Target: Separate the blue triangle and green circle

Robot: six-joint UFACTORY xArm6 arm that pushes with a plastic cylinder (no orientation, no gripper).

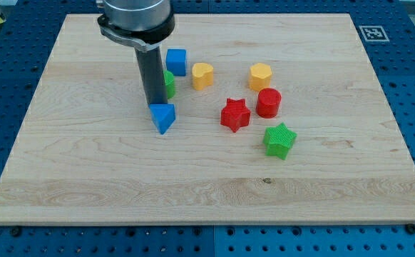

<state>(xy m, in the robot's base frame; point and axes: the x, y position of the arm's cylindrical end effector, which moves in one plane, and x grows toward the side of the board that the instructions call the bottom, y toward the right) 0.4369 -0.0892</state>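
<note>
my tip (155,104) touching blue triangle (162,117) (view's top side); green circle (169,83) behind rod

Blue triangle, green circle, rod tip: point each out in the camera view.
blue triangle (162,117): camera view, front face.
green circle (170,83): camera view, visible right edge behind the rod.
my tip (155,104): camera view, rod's lower end, at the triangle's top edge.

Bright even overhead light, soft short shadows under blocks, no glare on bench (86,178), sharp focus throughout, no visible edge distortion.
</note>
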